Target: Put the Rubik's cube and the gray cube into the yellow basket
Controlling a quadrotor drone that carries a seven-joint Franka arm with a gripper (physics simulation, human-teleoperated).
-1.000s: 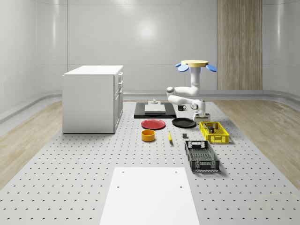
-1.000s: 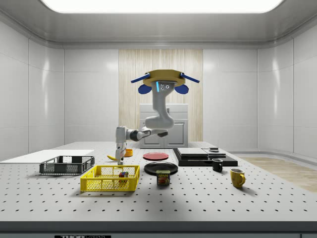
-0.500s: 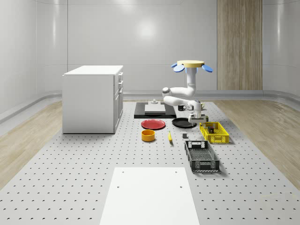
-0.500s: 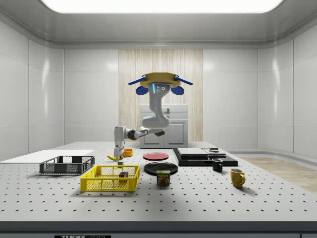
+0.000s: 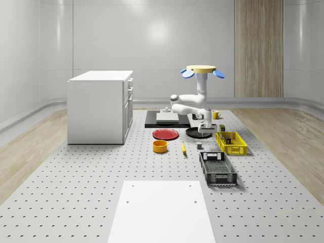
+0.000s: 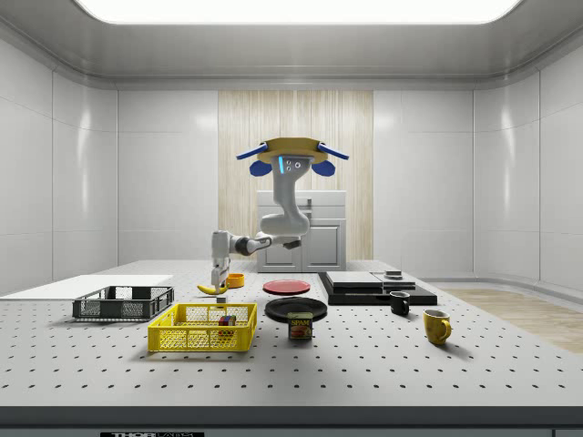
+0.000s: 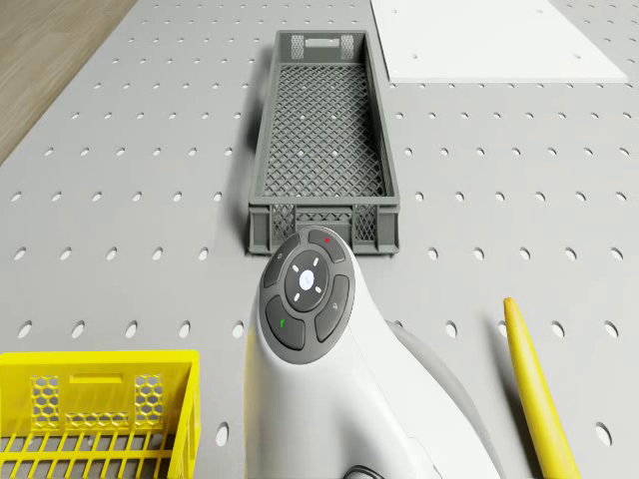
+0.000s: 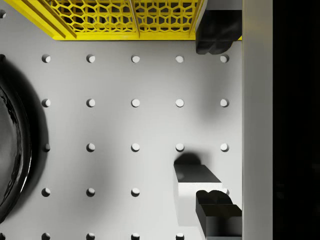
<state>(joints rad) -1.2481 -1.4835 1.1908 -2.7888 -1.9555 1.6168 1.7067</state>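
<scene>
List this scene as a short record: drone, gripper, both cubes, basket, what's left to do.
drone: hovers above the table, near the black plate
gripper: open, pointing down at the table between the black plate and the yellow basket
gray cube: on the table below the gripper, close to one finger, not held
Rubik's cube: inside the yellow basket
left to do: grasp the gray cube and put it into the yellow basket

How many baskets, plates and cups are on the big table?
Baskets: 2, the yellow basket and the gray crate.
Plates: 2, the red plate and the black plate.
Cups: 2, the black mug and the yellow mug.
Total: 6.
</scene>
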